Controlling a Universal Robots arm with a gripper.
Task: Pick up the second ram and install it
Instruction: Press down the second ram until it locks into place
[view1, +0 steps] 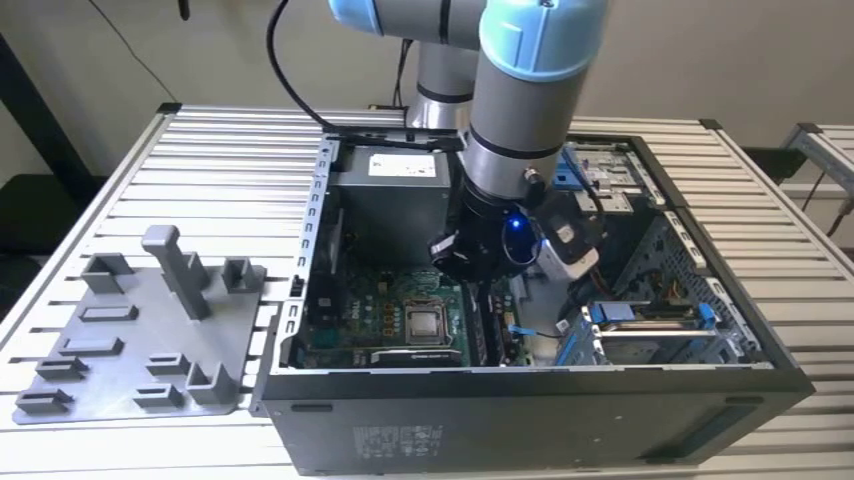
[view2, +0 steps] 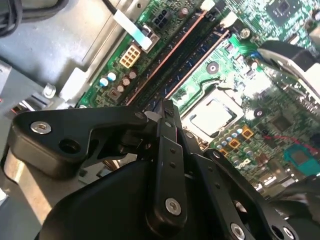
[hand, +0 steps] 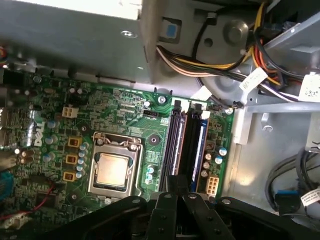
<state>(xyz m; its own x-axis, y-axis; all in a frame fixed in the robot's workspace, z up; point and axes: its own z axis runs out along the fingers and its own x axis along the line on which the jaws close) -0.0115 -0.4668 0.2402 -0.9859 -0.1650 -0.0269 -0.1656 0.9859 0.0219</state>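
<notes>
Gripper (hand: 175, 192): closed to a narrow tip over the motherboard (hand: 125, 115) slots (hand: 176, 145), which I judge a pressing posture; second ram (hand: 200, 150), blue-edged, stands seated in the slot beside it, inside the open case (view1: 534, 385).

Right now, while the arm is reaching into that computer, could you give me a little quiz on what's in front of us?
1. True or false: the grey plastic holder tray lies inside the open dark metal computer case.
2. The black fingers are pressed together. Which are their tips nearest to? A) the square silver processor B) the long black memory slots C) the yellow and black cable bundle
3. What colour is the large circuit board on the floor of the case?

Key: 1. False, it lies on the slatted metal table, at the exterior view's left of the case. 2. B. 3. Green.
</notes>
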